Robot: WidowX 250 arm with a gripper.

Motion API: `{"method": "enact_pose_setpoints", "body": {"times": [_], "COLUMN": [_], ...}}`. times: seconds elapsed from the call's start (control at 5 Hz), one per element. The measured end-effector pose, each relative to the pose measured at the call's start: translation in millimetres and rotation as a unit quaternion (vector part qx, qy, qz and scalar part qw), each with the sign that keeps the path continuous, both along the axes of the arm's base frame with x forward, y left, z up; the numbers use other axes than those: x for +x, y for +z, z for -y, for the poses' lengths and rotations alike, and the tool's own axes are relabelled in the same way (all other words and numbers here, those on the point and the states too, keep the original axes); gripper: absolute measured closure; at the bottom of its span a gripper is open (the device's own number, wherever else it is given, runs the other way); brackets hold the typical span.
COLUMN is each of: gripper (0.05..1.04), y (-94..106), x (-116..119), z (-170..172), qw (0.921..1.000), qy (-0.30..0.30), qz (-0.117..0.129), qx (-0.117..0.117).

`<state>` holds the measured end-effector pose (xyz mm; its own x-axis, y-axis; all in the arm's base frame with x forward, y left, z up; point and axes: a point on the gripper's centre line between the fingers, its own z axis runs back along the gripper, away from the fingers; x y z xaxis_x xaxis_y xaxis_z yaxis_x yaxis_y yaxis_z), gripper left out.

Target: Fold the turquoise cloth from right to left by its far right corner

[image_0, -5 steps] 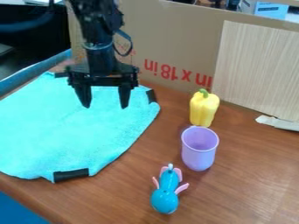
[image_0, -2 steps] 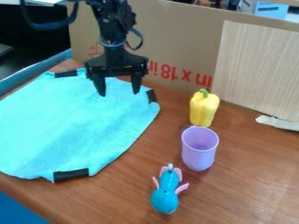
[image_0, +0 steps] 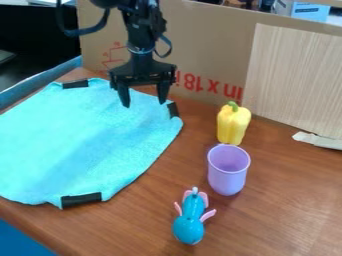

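On the wooden table (image_0: 287,200) at three o'clock stands the yellow pepper (image_0: 233,126), the lilac cup (image_0: 228,175) just beside it towards five, the blue toy (image_0: 189,227) at six; all sit off the turquoise cloth (image_0: 80,145) at nine, so any grasp seems left to make; the gripper (image_0: 144,104) points down over the cloth's edge at eleven, fingers wide apart, holding nothing.

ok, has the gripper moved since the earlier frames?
Yes, the gripper went right and slightly up in the picture, closer to the black strip on the turquoise cloth nearest the yellow pepper.
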<state>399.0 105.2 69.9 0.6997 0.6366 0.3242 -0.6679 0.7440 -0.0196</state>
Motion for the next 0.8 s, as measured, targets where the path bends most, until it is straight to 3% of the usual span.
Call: {"method": "enact_pose_setpoints", "body": {"times": [0.8], "gripper": [0.083], "y": [-21.4], "x": [38], "z": [24], "qw": [0.9998], "qy": [0.008], "qz": [-0.015], "qx": [0.008]}}
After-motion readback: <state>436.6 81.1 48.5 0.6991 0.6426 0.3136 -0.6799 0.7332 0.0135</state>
